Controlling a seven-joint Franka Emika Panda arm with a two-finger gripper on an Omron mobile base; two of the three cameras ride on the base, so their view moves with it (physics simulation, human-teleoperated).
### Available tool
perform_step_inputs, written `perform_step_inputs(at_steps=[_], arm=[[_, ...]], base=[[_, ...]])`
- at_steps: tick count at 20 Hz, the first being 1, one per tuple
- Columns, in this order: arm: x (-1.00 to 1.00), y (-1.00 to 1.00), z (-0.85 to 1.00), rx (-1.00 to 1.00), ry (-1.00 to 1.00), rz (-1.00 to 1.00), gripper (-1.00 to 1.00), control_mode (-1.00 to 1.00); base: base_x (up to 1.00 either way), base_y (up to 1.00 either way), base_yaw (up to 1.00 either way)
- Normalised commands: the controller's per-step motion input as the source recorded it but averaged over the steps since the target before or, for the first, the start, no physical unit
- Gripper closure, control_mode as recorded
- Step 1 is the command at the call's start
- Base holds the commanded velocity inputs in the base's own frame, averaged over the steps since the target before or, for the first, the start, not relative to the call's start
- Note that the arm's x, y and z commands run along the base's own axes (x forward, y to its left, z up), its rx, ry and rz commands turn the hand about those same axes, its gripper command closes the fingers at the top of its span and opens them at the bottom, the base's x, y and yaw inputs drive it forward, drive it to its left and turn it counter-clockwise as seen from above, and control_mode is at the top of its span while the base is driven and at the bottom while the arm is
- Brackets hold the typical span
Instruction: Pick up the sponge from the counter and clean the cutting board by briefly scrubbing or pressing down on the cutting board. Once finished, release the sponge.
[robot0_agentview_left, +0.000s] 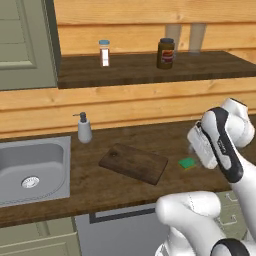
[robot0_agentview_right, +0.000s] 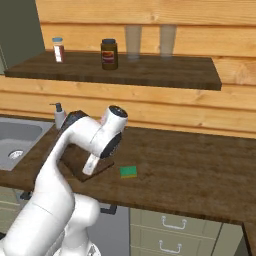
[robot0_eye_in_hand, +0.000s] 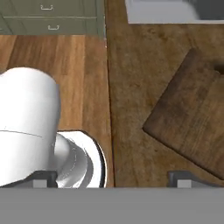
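Observation:
The green sponge (robot0_agentview_left: 187, 162) (robot0_agentview_right: 128, 171) lies flat on the dark wood counter (robot0_agentview_left: 100, 190) (robot0_agentview_right: 190, 170), just right of the cutting board (robot0_agentview_left: 134, 163). The arm covers most of the board in the right base view; the hand view shows one corner of the board (robot0_eye_in_hand: 192, 127) from above. My gripper (robot0_agentview_right: 87, 172) (robot0_agentview_left: 194, 148) (robot0_eye_in_hand: 113, 179) hangs high above the counter by the board's near right corner, to the left of the sponge. It is open, its fingertips (robot0_eye_in_hand: 181, 178) wide apart with nothing between them.
A steel sink (robot0_agentview_left: 30, 170) (robot0_eye_in_hand: 175, 11) is set in the counter at the left, with a soap dispenser (robot0_agentview_left: 84, 128) behind it. Two jars (robot0_agentview_left: 165, 52) (robot0_agentview_left: 104, 52) stand on the higher shelf. Past the counter's front edge are drawers (robot0_agentview_right: 175, 222) and floor (robot0_eye_in_hand: 52, 65).

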Motion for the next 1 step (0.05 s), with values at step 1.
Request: perform_step_inputs(at_steps=[1], arm=[[-0.72,0.11,0.29,0.25,0.0,-0.19,-1.0,-1.0]], base=[[0.0,0.0,0.0]])
